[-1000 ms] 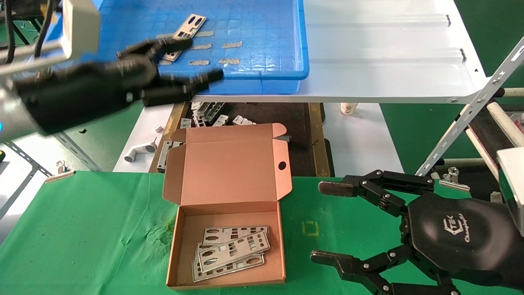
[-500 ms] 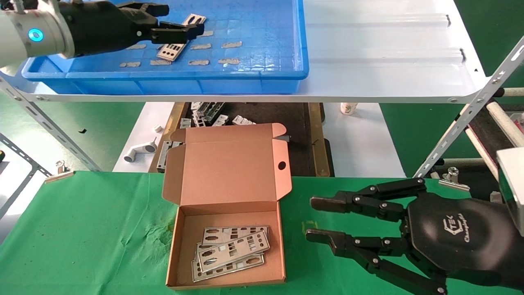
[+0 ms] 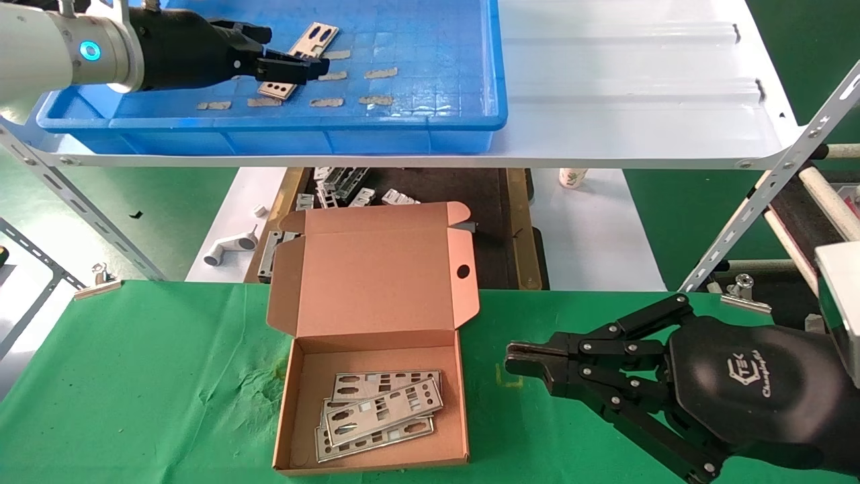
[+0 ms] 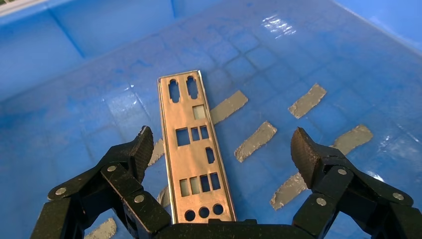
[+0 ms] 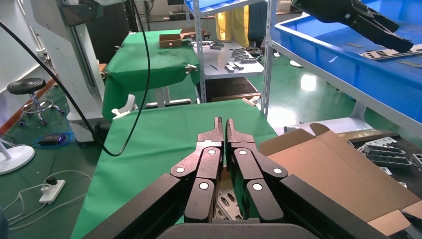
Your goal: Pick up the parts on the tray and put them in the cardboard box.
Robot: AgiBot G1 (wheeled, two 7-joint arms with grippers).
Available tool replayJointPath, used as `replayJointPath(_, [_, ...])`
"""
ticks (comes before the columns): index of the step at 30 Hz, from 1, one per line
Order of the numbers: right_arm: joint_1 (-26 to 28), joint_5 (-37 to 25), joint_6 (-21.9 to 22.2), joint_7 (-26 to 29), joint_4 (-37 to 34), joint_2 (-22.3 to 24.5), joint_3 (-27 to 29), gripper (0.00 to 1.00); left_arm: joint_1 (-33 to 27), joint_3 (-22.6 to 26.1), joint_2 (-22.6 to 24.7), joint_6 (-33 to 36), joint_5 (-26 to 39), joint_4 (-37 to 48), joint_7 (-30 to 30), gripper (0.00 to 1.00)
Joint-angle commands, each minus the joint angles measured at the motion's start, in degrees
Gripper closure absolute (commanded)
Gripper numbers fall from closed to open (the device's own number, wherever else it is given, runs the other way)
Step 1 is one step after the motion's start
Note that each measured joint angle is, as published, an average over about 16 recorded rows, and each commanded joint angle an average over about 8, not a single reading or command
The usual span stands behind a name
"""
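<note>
I have the left end effector (image 4: 221,149) spread apart over a thin silver punched metal plate (image 4: 195,149) lying on the shallow bright-blue plastic tray (image 3: 430,124), far left. My right end effector (image 3: 521,357), pinched together and empty, hovers right of the brown cardboard box (image 3: 376,336) on the green bench (image 3: 134,376).

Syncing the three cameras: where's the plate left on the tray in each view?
Head view: plate lies in the tray at upper left, under the left gripper.
Left wrist view: plate fills the centre, between the open fingers.
Right wrist view: plate sits far off at upper right, below the left gripper.
Shared landmark: the tape strips on the tray floor beside the plate.
</note>
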Motion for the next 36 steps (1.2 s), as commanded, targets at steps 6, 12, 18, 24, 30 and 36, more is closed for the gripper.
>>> replayJointPath(6, [0.00,0.00,0.00,0.00,0.00,0.00,-0.01,1.00,-0.48,-0.01,0.97,-0.54,0.02,2.57,1.20,0.55])
replayJointPath(12, [0.00,0.01,0.00,0.00,0.00,0.00,-0.01,1.00,-0.49,-0.02,1.50,-1.32,0.02,3.99,1.41,0.99])
replayJointPath(18, [0.00,0.01,0.01,-0.01,0.00,0.01,-0.01,1.00,-0.53,0.08,2.02,-2.34,0.15,4.87,1.17,1.00])
replayJointPath(24, [0.00,0.01,0.01,-0.01,0.00,0.01,-0.02,1.00,-0.47,0.15,2.34,-3.28,0.25,5.43,0.76,1.00])
replayJointPath(30, [0.01,0.01,0.01,-0.01,0.00,0.01,-0.02,1.00,-0.40,0.30,2.51,-3.93,0.46,5.55,0.67,1.00])
replayJointPath(36, [0.01,0.02,0.01,-0.01,0.00,0.01,-0.03,1.00,-0.36,0.46,2.48,-4.69,0.69,5.53,0.78,1.00])
